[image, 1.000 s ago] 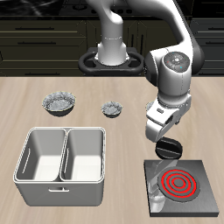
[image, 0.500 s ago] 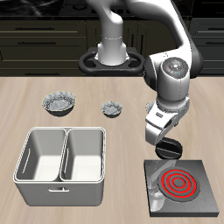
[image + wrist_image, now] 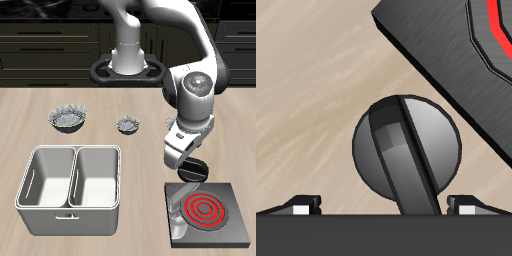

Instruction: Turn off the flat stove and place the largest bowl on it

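- The largest bowl (image 3: 66, 118) sits on the table behind the white bin (image 3: 70, 189) with 2 compartments.
- A smaller bowl (image 3: 129, 124) lies farther along.
- The gripper (image 3: 187, 174) hangs over the black knob (image 3: 406, 150), fingertips (image 3: 301, 207) spread wide apart.
- The flat stove (image 3: 224, 228) lies near the table's front edge, its burner rings (image 3: 205, 209) red.

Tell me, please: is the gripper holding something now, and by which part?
Nothing is held. The gripper is open, its fingertips on either side of the flat stove's knob, not closed on it.
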Controlling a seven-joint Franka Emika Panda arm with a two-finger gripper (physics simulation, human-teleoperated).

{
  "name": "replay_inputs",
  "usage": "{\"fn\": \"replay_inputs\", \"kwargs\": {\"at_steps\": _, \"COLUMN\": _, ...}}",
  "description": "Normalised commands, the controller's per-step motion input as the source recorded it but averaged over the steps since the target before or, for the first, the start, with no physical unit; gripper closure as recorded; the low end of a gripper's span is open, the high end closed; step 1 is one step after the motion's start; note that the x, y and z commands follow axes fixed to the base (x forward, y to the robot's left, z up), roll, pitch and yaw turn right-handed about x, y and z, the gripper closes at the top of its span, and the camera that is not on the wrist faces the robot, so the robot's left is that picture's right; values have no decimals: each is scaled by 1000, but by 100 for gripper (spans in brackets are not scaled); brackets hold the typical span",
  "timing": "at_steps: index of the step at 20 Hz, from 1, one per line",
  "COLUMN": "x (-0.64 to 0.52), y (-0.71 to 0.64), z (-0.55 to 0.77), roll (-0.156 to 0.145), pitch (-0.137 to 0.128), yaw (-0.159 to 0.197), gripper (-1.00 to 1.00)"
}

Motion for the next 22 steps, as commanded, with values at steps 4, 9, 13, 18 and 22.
{"fn": "replay_inputs", "kwargs": {"at_steps": 4, "x": 3, "y": 7, "z": -187, "roll": -5, "pitch": 30, "yaw": 0, "gripper": -100}}
{"fn": "replay_inputs", "kwargs": {"at_steps": 9, "x": -31, "y": -2, "z": -165, "roll": 4, "pitch": 29, "yaw": 3, "gripper": -100}}
{"fn": "replay_inputs", "kwargs": {"at_steps": 13, "x": -54, "y": 9, "z": -154, "roll": 46, "pitch": 47, "yaw": -17, "gripper": 100}}
{"fn": "replay_inputs", "kwargs": {"at_steps": 18, "x": -24, "y": -38, "z": 27, "roll": 8, "pitch": 5, "yaw": -17, "gripper": 100}}
{"fn": "replay_inputs", "kwargs": {"at_steps": 22, "x": -6, "y": -37, "z": 162, "roll": 6, "pitch": -10, "yaw": -36, "gripper": 100}}
